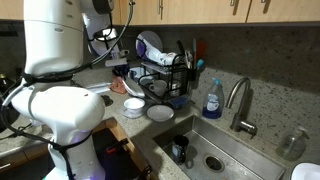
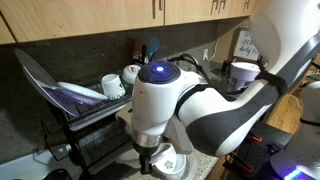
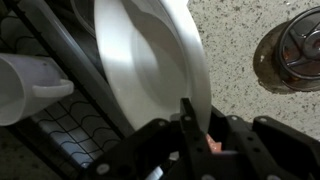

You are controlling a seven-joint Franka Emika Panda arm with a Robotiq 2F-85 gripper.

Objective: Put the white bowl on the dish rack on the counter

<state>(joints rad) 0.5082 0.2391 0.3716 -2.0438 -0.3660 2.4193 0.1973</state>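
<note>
The counter [image 3: 240, 40] is speckled grey-brown stone with an inset steel sink [image 1: 215, 150]. The black wire dish rack [image 1: 165, 75] stands on it against the backsplash. Just in front of the rack lie a shallow white dish [image 1: 133, 107] and a second dish [image 1: 160, 113]. A blue soap bottle [image 1: 212, 100] stands between rack and faucet [image 1: 240, 105]. A clear soap dispenser [image 3: 295, 50] sits on the bare stone.
</note>
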